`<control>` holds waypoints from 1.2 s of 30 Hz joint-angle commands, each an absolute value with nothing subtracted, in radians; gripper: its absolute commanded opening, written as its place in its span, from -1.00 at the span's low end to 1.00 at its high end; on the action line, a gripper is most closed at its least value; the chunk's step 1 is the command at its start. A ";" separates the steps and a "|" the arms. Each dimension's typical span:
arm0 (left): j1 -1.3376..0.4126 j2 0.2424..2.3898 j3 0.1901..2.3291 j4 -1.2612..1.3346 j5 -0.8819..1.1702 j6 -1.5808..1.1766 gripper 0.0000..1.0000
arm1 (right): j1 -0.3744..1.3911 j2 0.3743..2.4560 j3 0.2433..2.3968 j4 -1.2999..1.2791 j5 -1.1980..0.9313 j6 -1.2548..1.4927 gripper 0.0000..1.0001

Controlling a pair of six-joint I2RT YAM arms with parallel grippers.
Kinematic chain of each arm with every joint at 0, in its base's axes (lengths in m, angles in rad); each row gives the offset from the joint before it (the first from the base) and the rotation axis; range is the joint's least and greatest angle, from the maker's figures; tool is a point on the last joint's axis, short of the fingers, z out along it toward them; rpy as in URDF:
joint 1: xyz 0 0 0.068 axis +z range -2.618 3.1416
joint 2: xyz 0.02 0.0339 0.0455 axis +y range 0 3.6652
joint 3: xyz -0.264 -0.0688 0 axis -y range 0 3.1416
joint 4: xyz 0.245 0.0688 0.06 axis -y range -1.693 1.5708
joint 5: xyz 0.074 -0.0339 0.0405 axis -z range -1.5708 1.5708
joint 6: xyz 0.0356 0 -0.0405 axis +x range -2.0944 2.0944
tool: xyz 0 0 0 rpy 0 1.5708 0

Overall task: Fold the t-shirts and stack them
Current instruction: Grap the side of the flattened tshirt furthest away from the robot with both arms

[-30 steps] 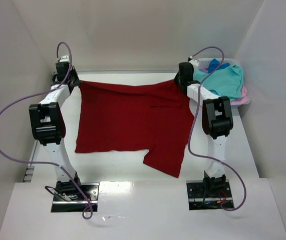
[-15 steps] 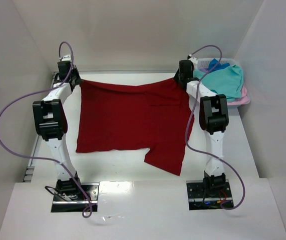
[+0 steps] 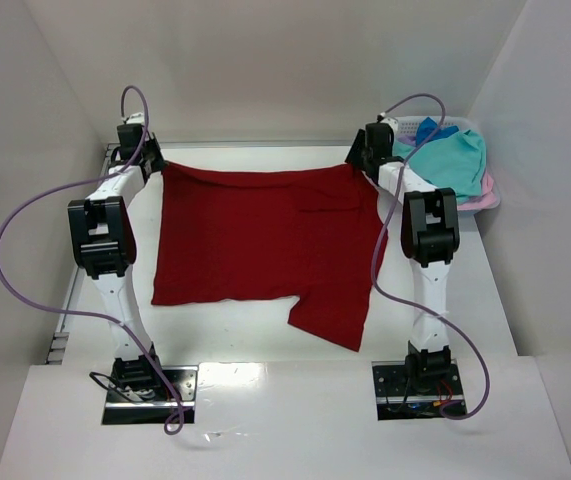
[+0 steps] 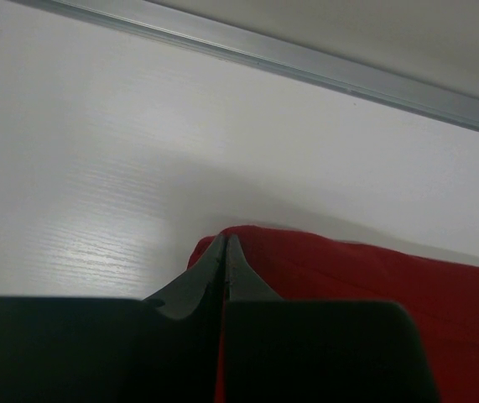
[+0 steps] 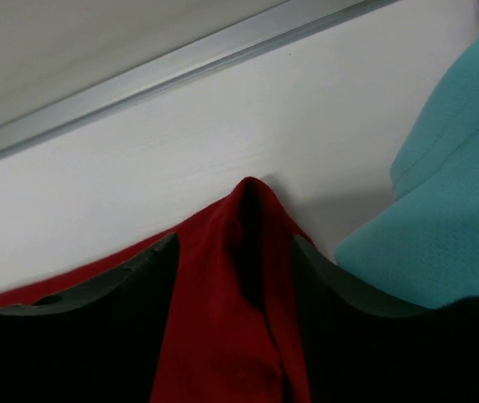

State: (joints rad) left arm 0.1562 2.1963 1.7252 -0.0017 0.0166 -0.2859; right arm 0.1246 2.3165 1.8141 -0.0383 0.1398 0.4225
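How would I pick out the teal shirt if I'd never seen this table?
Look to the table's far right corner, where a pale basket sits. The teal shirt is draped over its top. It is the only teal cloth there, lying above a pink one and beside a blue one, while the red shirt lies spread out on the table.

Noted the dark red t-shirt (image 3: 255,235) at the centre of the top view as plain and even in tone. Saw a teal t-shirt (image 3: 453,160) at upper right, finely dotted in weave up close, a pink t-shirt (image 3: 487,192) edging out beneath it and a blue t-shirt (image 3: 430,130) above, all in a pale basket (image 3: 399,123). Logged the table (image 3: 225,325) as white, the arms (image 3: 115,290) as white with black blocks, the cables (image 3: 25,225) as purple, the rail (image 4: 306,63) across the wrist views as silver-grey.
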 commanded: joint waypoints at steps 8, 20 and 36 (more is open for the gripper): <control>0.164 2.206 1.760 0.025 0.067 -0.261 -1.00 | 0.123 2.126 1.602 -0.003 -0.031 0.383 0.76; 0.164 2.206 1.740 0.034 0.077 -0.261 -1.00 | 0.123 2.043 1.483 -0.004 -0.081 0.420 0.47; 0.164 2.206 1.721 0.043 0.086 -0.270 -1.00 | 0.123 2.034 1.431 -0.057 -0.049 0.420 0.10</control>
State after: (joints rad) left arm 0.1570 2.1963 1.7279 -0.0067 0.0662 -0.2859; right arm 0.1246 2.1082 1.4448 -0.0536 -0.0635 0.4217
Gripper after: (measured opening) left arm 0.007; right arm 0.570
